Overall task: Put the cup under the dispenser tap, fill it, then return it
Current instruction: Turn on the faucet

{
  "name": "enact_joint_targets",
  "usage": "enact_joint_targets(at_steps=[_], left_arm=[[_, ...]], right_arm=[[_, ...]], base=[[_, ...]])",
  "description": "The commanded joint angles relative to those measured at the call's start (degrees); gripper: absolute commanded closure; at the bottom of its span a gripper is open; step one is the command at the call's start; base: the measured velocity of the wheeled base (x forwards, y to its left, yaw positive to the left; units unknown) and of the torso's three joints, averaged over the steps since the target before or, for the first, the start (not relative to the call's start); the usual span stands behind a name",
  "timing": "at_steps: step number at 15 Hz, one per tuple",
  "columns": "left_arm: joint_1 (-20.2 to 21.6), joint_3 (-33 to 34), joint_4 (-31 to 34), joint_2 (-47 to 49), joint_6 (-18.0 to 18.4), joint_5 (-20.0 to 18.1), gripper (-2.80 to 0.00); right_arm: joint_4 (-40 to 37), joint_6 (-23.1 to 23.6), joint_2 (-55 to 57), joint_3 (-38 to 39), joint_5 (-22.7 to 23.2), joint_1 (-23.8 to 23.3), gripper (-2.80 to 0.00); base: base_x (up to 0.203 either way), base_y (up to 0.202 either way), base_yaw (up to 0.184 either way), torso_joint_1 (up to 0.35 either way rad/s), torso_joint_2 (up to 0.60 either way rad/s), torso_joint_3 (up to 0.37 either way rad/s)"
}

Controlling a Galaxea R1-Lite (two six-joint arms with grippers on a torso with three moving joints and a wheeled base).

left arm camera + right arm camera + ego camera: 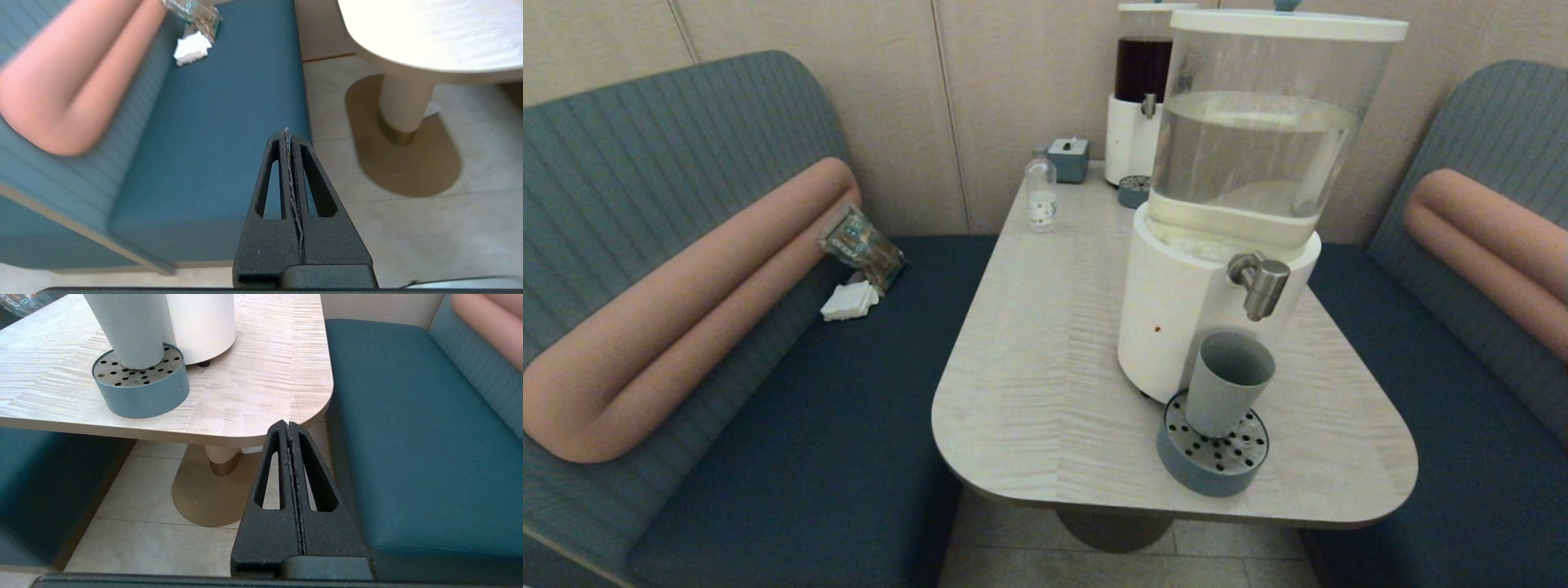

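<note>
The grey-green cup [1227,382] stands upright on a round blue drip tray [1213,453] with a perforated top, just below the brushed-steel dispenser tap [1260,282] of the big white-based dispenser [1241,188]. In the right wrist view the cup [127,330] and the tray [141,386] sit near the table's front edge. My right gripper [289,424] is shut and empty, held low off the table's front right corner. Low down beside the left bench hangs my left gripper [287,131], also shut and empty. Neither arm shows in the head view.
A small clear bottle [1041,192], a blue-grey box [1068,159] and a dark-liquid dispenser [1139,90] with its own small tray [1133,191] stand at the table's far end. A packet [862,245] and white napkins [849,300] lie on the left bench. Benches flank the table [1045,343].
</note>
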State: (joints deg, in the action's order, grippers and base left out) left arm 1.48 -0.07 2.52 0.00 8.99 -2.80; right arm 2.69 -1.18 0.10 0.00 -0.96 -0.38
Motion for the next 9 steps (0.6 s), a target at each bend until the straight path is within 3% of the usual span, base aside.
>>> enact_joint_targets(at_steps=[1, 7, 9], left_arm=[[0.0, 0.0, 0.2, 0.2, -1.3, 0.1, 0.00], [0.0, 0.0, 0.2, 0.2, -1.3, 0.1, 0.00], [0.0, 0.0, 0.2, 0.2, -1.3, 0.1, 0.00]], right_arm=[[-0.1, 0.4, 0.0, 0.9, 0.1, 0.0, 0.00], [-0.6, -0.5, 0.0, -0.4, -1.2, 0.0, 0.00], [-5.1, -1.0, 0.9, -9.4, -1.3, 0.0, 0.00]], base=[[0.000, 0.000, 0.000, 0.000, 0.00, 0.000], [0.000, 0.000, 0.000, 0.000, 0.00, 0.000], [0.000, 0.000, 0.000, 0.000, 0.00, 0.000]])
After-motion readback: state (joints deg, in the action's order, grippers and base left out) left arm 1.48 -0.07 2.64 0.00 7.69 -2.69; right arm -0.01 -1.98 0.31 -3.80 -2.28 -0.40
